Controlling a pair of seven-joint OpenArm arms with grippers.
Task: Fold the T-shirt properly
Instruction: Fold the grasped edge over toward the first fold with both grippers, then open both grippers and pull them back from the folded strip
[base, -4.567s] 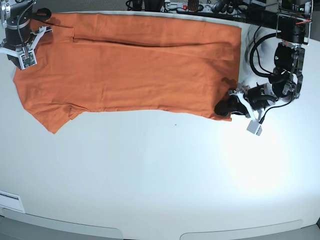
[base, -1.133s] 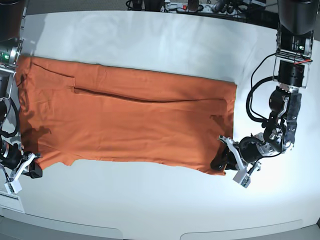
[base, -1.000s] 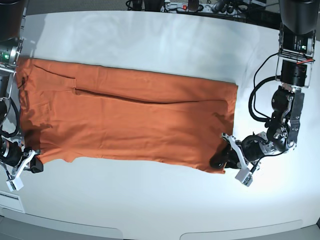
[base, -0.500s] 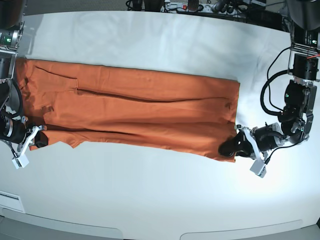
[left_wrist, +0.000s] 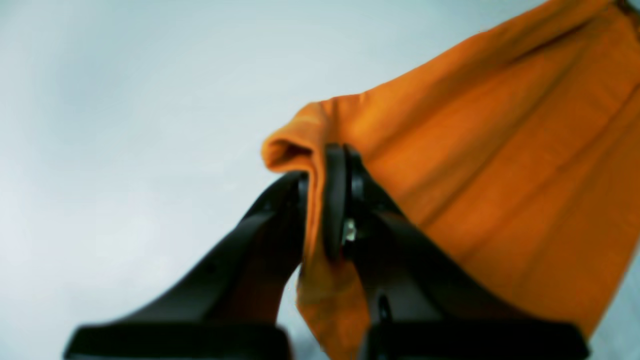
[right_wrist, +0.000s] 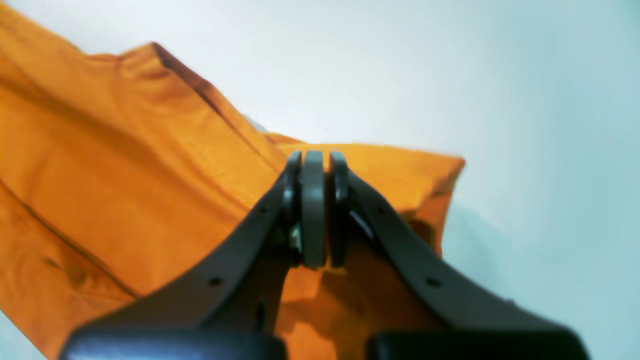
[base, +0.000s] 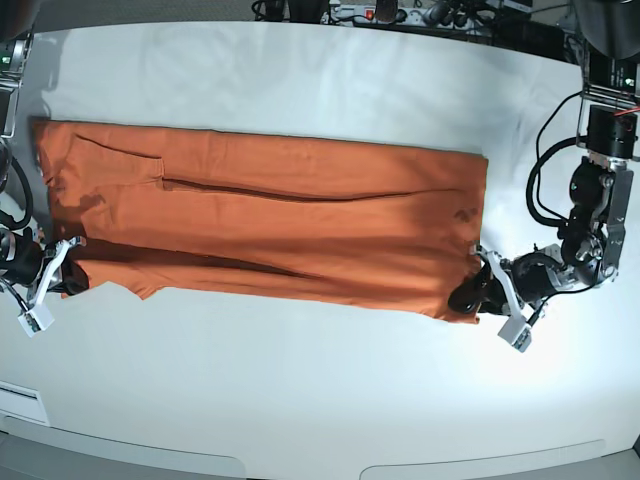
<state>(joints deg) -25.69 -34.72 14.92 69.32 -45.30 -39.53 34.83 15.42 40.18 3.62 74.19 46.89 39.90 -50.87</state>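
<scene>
**Near edge carried up and over: shirt now a narrower band**

Since the earlier frames the T-shirt (base: 270, 225) has grown narrower from near to far: its near edge has come toward the front of the surface (base: 320, 400), then back a little while both arms pulled it along, and the short sleeve at the left is now tucked in close to the body of the cloth.

It lies as a long orange strip across the middle of the surface, running left to right, with a lengthwise crease along its far half and a darker lifted fold along the near-left part.

At the near-right corner the left claw (left_wrist: 325, 200) is clamped on a bunched tip of fabric, which runs down between its two pads. At the near-left corner the right claw (right_wrist: 312, 210) is pinched shut on the hem, cloth spreading out on both sides of it.

Judging from this, a lengthwise fold is under way. The thin fabric could slip from either pinch if the arms pull unevenly, and the left corner is gathered rather than flat, so letting go here would likely leave a crooked, wrinkled edge. Unequal travel of the two arms would skew the fold line.
</scene>
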